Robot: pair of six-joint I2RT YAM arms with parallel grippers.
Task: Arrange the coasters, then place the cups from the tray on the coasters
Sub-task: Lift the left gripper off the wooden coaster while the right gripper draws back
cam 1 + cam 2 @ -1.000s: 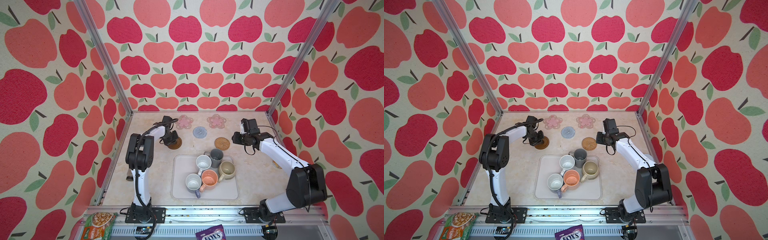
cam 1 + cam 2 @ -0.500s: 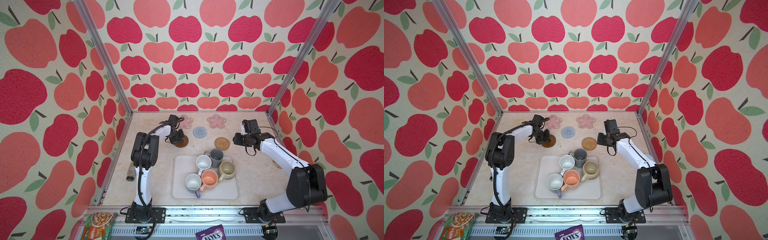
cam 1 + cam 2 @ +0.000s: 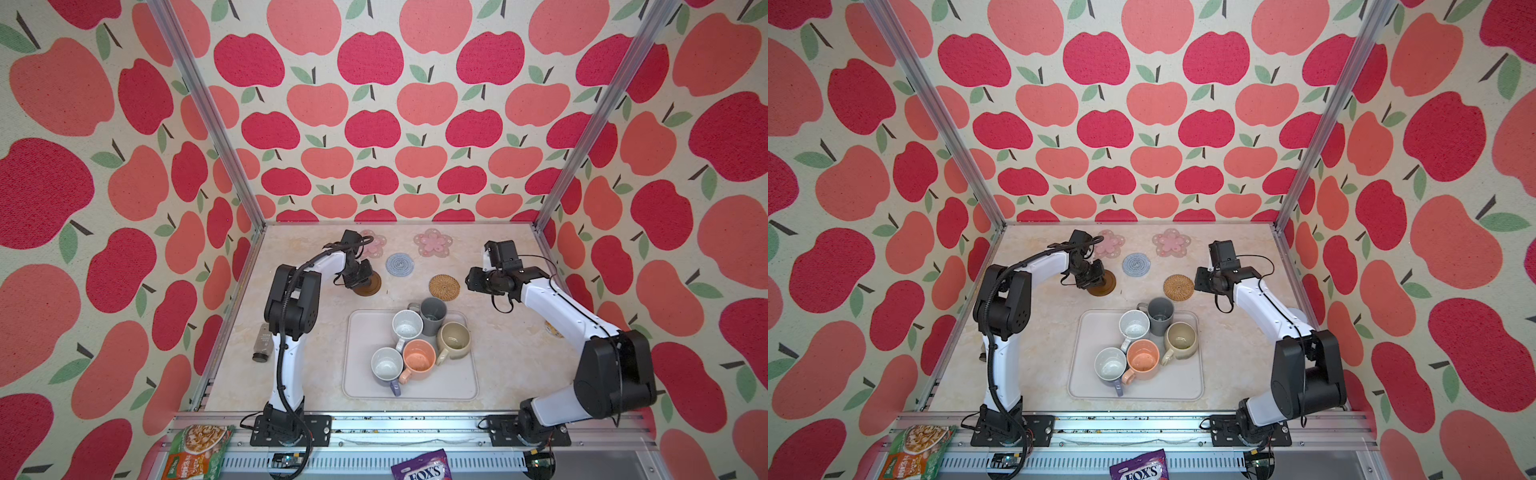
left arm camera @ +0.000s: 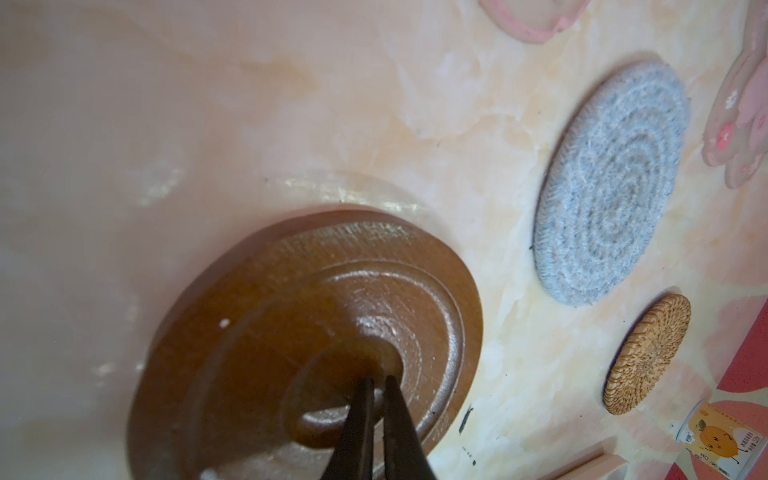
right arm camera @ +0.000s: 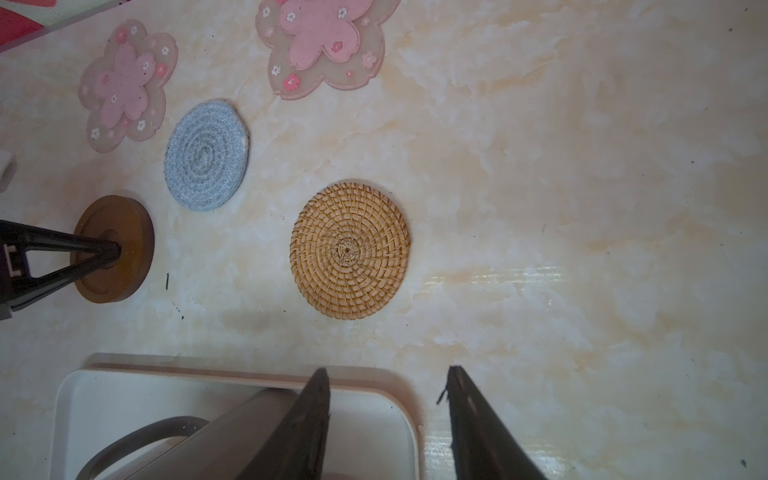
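Left arm extended toward the dark brown coaster [image 3: 368, 285] area, right arm toward the rattan one.
Left gripper [image 4: 376, 388] points down onto the coaster's centre, fingertips nearly together with a thin gap. Right gripper [image 5: 388, 384] hovers well apart from the coaster, jaws parted and empty.

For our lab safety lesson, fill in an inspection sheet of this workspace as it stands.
Surface: marbled table, no spills seen.
Job's things: five coasters lie flat, apart; five cups crowd the tray.
Clutter: bottle lying at the left edge; small jar near the right arm.
Pincers: left pincer nearly shut, tips on the brown coaster; right pincer open, empty, beside the rattan coaster.
Cables: loops on both arms, clear of the cups.
Surroundings: apple-print walls; snack packets in front.
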